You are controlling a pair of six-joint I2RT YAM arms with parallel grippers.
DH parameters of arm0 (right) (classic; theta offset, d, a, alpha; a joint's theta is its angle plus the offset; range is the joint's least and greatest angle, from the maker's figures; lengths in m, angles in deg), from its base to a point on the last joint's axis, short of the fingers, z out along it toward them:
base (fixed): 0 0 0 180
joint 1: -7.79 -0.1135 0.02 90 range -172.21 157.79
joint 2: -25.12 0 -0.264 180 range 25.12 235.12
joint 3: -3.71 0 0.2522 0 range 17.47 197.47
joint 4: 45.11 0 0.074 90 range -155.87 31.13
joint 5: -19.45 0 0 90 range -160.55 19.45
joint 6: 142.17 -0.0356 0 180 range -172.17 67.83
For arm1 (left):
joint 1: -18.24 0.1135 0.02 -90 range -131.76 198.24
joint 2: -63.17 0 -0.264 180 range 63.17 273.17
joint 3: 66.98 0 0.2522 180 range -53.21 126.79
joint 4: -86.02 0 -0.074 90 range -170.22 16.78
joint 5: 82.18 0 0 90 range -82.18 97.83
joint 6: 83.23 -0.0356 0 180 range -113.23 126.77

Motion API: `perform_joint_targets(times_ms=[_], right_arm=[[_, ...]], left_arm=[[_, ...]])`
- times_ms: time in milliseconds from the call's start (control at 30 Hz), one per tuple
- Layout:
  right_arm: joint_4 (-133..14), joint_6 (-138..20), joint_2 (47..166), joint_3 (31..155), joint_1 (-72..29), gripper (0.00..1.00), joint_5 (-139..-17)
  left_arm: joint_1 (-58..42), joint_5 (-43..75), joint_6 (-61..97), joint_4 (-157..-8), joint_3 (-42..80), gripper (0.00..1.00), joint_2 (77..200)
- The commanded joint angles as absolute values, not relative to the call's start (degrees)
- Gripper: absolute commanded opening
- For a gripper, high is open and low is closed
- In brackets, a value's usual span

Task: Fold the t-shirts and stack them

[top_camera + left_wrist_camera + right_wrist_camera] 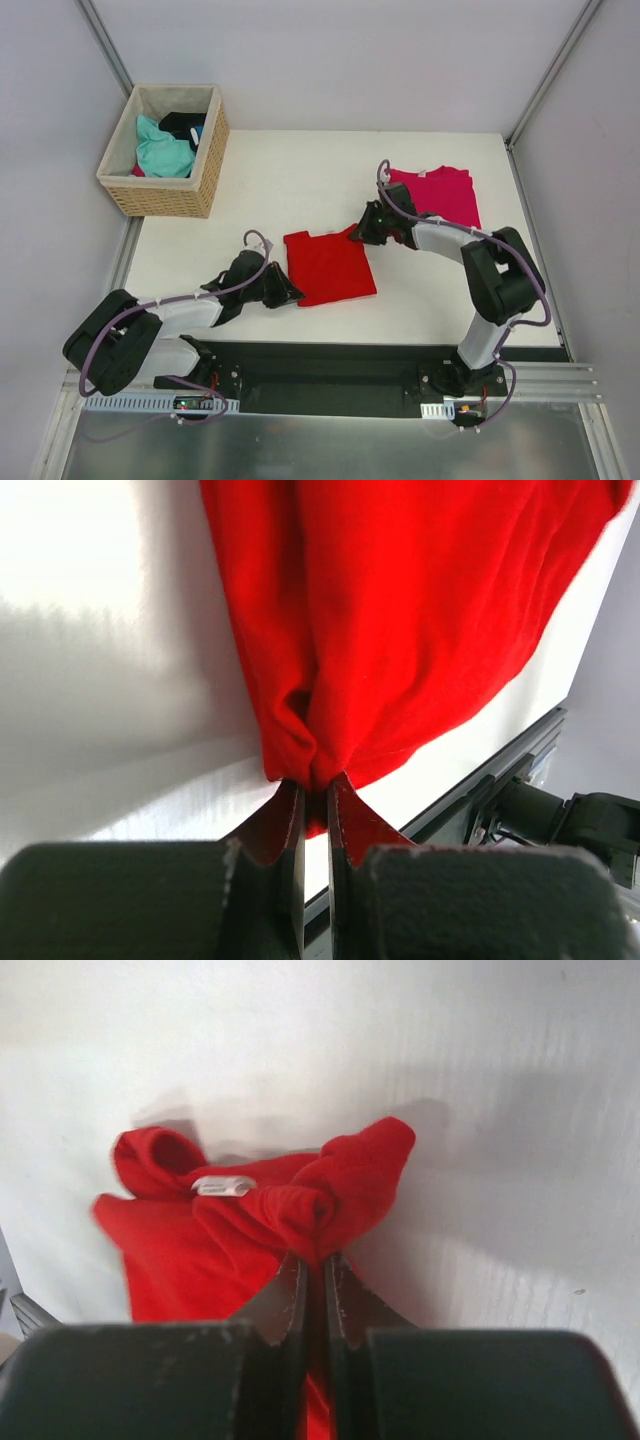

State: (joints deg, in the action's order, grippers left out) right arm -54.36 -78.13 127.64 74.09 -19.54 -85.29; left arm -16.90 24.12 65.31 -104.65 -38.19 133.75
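On red t-shirt (400, 610), left tool (315, 788), low

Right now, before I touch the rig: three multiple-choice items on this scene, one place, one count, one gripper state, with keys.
1. Where does the wicker basket stand?
A. far left corner of the table
B. between the arm bases
C. on a shirt

2. How many t-shirts lie outside the basket?
A. one
B. two
C. four

3. What are the grippers doing?
A. both open
B. only the left shut
C. both shut on the red t-shirt

Key:
1 A, the top view shows it far left.
2 B, the red one and the magenta t-shirt.
3 C, left gripper and right gripper each pinch red cloth.
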Motion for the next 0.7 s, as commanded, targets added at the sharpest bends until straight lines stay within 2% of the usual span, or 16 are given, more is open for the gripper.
perform_joint_targets(times_ms=[0, 400, 667], right_arm=[[-61.0, -73.4, 120.4, 80.1, -20.2, 0.00, -81.2], [-69.7, -69.2, 113.4, 87.5, -18.8, 0.00, -76.9], [-74.2, -67.7, 111.6, 93.7, -11.6, 0.01, -76.6]], left_arm=[[-16.3, 25.7, 62.2, -103.4, -32.5, 0.00, 136.2], [-16.2, 29.4, 58.9, -100.2, -13.3, 0.00, 144.8], [-16.1, 30.0, 55.6, -96.2, 0.8, 0.00, 151.9]])
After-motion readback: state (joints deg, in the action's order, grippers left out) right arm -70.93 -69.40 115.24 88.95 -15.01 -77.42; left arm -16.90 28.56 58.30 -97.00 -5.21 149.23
